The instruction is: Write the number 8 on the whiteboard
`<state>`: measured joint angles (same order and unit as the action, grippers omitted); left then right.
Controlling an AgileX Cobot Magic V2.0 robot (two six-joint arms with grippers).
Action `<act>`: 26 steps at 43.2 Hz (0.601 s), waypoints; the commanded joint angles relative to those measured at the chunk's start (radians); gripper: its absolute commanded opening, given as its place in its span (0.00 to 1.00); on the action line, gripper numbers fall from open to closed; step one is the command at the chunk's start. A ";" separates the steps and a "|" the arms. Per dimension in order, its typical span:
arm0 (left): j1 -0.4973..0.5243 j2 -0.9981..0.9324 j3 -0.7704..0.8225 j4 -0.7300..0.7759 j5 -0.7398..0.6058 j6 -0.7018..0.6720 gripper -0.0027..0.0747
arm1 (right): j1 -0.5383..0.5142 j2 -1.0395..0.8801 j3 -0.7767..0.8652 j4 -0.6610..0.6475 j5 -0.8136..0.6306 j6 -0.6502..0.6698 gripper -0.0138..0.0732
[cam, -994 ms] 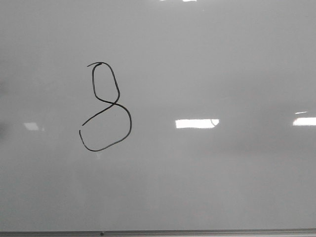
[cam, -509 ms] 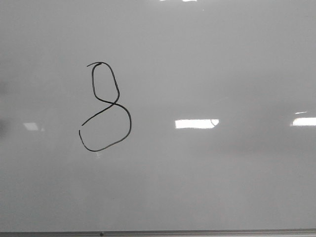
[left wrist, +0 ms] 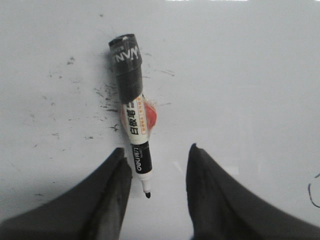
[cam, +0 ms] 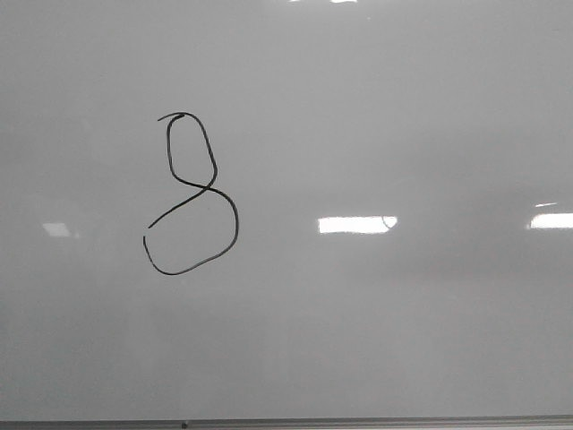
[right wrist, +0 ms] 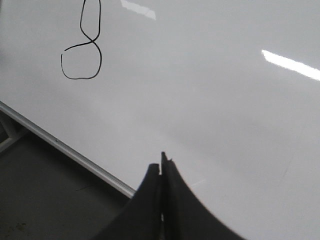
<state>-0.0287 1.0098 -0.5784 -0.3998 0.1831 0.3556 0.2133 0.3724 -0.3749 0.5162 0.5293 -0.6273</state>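
The number 8 (cam: pixel 208 186) is a thin black line on the left half of the whiteboard (cam: pixel 385 125); its lower loop is left unclosed. Neither gripper shows in the front view. In the left wrist view a black-and-white marker (left wrist: pixel 135 117) lies flat on the whiteboard (left wrist: pixel 245 75), its bare tip (left wrist: pixel 148 194) between the spread fingers of my left gripper (left wrist: pixel 156 148), close to one finger (left wrist: pixel 117 175). That gripper is open and holds nothing. My right gripper (right wrist: pixel 161 162) is shut and empty, over the whiteboard (right wrist: pixel 215 100) near its frame, away from the number 8 (right wrist: pixel 92 42).
A thin frame edge (cam: pixel 358 421) borders the board's bottom; in the right wrist view the frame edge (right wrist: pixel 75 152) has a dark surface (right wrist: pixel 45 200) beyond it. Old ink specks (left wrist: pixel 102 97) mark the board beside the marker. A bright light reflection (cam: pixel 356 224) lies right of the figure.
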 commanded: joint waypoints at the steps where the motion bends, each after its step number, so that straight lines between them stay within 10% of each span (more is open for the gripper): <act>1: 0.002 -0.128 0.007 0.004 -0.016 -0.003 0.24 | -0.007 0.004 -0.025 0.027 -0.061 -0.004 0.08; 7: 0.002 -0.283 0.041 0.006 0.089 -0.002 0.01 | -0.007 0.004 -0.025 0.027 -0.061 -0.004 0.08; 26: 0.002 -0.597 0.098 0.006 0.144 -0.002 0.01 | -0.007 0.004 -0.025 0.027 -0.061 -0.004 0.08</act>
<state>-0.0287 0.4287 -0.4534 -0.3853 0.3964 0.3556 0.2133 0.3724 -0.3749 0.5162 0.5293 -0.6273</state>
